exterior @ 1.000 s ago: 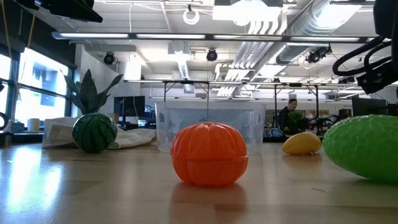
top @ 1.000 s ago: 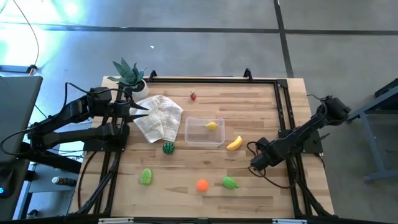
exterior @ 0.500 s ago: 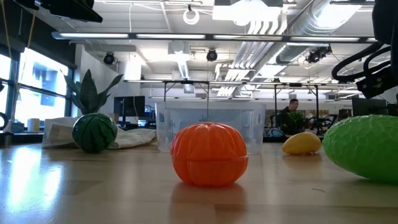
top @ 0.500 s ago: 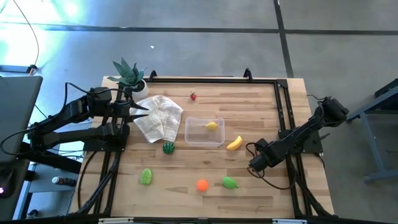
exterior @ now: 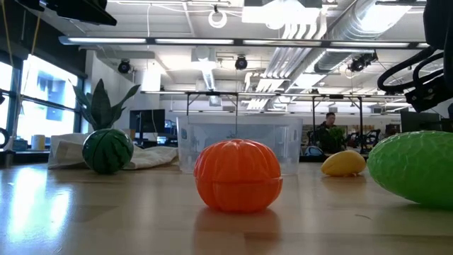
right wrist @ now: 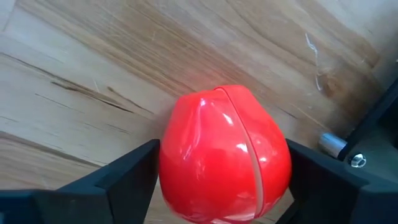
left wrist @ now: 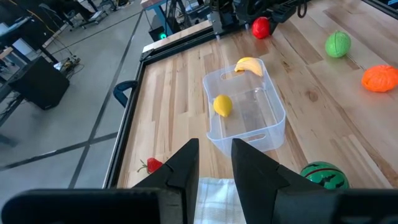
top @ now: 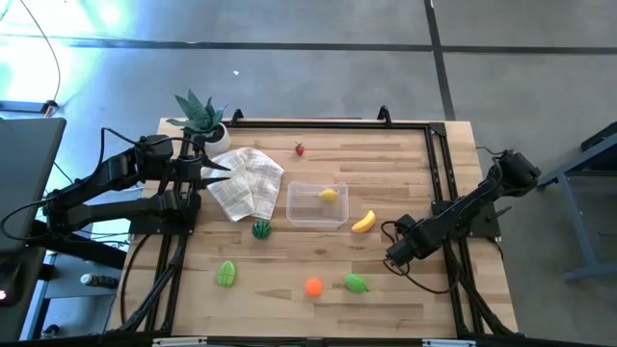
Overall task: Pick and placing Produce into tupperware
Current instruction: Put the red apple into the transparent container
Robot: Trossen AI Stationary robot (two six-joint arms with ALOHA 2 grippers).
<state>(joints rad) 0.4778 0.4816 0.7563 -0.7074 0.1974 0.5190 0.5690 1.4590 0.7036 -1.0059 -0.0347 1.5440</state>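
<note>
The clear tupperware (top: 317, 204) (left wrist: 245, 112) sits mid-table with a yellow lemon (top: 329, 195) inside. My right gripper (top: 393, 256) (right wrist: 224, 180) is low over the table's right side, near the rail, shut on a red round fruit (right wrist: 217, 143) (left wrist: 262, 27). The high view hides that fruit under the gripper. My left gripper (top: 220, 173) (left wrist: 215, 155) waits above the checked towel (top: 246, 183), open by a narrow gap. Loose on the wood lie a banana (top: 362, 223), a watermelon (top: 260, 229), an orange (top: 313, 286) and two green fruits (top: 226, 274) (top: 357, 283). My right gripper has the red fruit pinched between its two fingers (right wrist: 124, 180), which meet its opposite sides (right wrist: 169, 168). The fingers slant down toward the tabletop, which shows close behind the fruit. Whether the fruit rests on the wood or is lifted off it, I cannot tell.
A strawberry (top: 300, 148) lies near the far edge and a potted plant (top: 200, 118) stands at the far-left corner. Black rails (top: 443, 173) frame the table. In the low view the orange (exterior: 237, 175) and a green fruit (exterior: 414, 166) stand close in front.
My right gripper has shifted a little toward the table's near edge and settled; the rest has kept still.
</note>
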